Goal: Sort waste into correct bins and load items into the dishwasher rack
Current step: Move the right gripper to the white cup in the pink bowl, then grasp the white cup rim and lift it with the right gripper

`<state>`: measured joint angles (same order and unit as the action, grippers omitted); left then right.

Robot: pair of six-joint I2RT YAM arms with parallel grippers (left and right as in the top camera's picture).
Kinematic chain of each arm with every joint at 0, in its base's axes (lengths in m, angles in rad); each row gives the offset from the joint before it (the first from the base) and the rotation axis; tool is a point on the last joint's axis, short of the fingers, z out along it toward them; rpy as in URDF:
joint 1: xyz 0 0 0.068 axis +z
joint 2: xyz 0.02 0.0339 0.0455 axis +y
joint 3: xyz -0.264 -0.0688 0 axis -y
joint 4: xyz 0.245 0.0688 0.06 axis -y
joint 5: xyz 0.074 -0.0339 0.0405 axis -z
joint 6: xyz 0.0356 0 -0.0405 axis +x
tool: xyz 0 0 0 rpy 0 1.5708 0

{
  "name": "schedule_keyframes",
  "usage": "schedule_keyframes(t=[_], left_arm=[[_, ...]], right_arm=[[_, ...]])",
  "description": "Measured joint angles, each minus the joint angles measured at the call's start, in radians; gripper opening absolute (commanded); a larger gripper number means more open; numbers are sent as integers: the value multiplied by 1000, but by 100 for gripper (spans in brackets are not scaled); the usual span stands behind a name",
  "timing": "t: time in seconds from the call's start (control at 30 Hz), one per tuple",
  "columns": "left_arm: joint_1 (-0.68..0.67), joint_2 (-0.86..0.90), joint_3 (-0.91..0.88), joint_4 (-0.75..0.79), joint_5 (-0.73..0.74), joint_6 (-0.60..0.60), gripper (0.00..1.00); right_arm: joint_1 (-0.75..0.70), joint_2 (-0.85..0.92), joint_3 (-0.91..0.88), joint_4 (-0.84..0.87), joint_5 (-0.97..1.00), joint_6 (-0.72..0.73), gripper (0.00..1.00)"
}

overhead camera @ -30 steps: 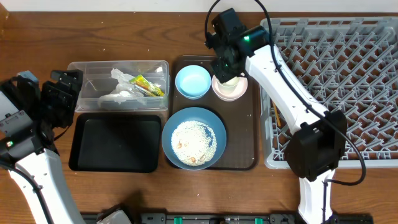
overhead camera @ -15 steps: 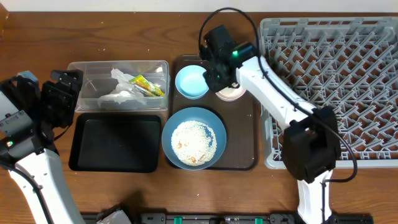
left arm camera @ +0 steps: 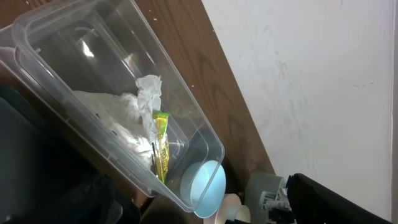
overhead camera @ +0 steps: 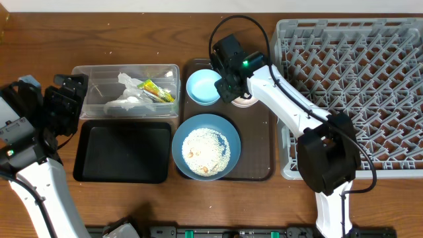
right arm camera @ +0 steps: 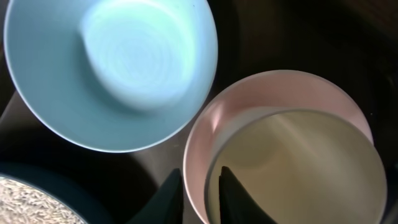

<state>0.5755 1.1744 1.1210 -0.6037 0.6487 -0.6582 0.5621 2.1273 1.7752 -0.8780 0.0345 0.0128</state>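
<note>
My right gripper [right arm camera: 201,190] straddles the left rim of the white cup, fingers close together; the cup [right arm camera: 298,168] stands inside the small pink bowl. The small light blue bowl [overhead camera: 203,86] sits just to its left. The large dark blue bowl [overhead camera: 182,135] holds white rice scraps [overhead camera: 205,151]. The clear tub [overhead camera: 92,73] holds the crumpled napkin [overhead camera: 125,99] and the yellow-green wrapper [overhead camera: 157,90]. The black tray [overhead camera: 122,152] lies in front of it. My left gripper [overhead camera: 66,102] hovers left of the tub, its jaws unclear.
The bowls stand on a dark brown serving tray [overhead camera: 258,152]. The grey dishwasher rack [overhead camera: 357,79] fills the right side. The wooden chopsticks [overhead camera: 291,124] show at the rack's left edge, partly under my right arm.
My right gripper moved left and down from above the cup to its left rim. The left arm has not moved.
</note>
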Motion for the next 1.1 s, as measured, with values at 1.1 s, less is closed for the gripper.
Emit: schedule_keyframes(t=[1.1], left_arm=[[0,0,0,0,0,0,91]], right_arm=[[-103,-223,261,-146,-74,3,1]])
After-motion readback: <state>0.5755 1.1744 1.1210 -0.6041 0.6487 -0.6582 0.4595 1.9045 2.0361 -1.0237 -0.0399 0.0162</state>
